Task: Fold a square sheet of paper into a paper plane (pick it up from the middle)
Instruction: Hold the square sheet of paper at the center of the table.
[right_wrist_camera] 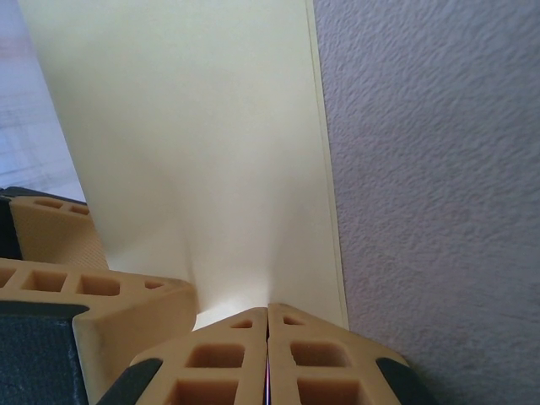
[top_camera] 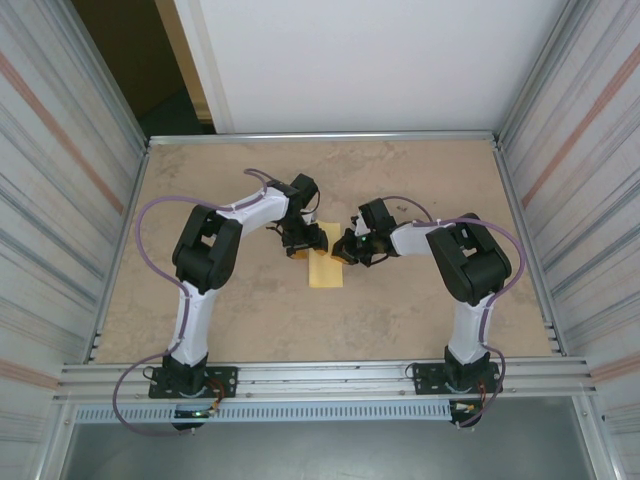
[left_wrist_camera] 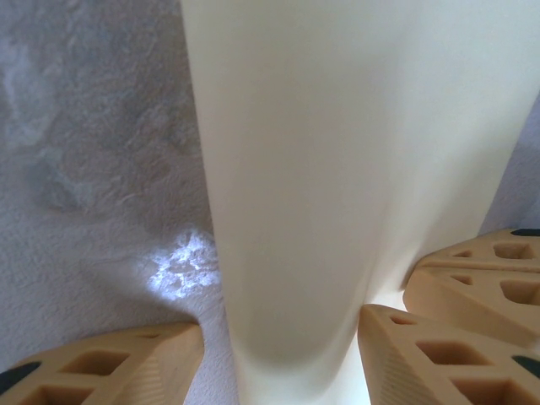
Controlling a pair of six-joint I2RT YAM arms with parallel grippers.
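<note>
Square sheet of paper (top_camera: 326,270), folded, on tan table (top_camera: 250,315) — ribbed walls (top_camera: 60,200).

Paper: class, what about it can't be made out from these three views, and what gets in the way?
- Top view: the middle of the paper lies partly hidden under the left gripper and right gripper. Creases are too small to see.
- Left wrist view: the paper is blurred and cut off at top and bottom.
- Right wrist view: its far edge is cut off at the top, and the shut fingers hide its near edge.
</note>
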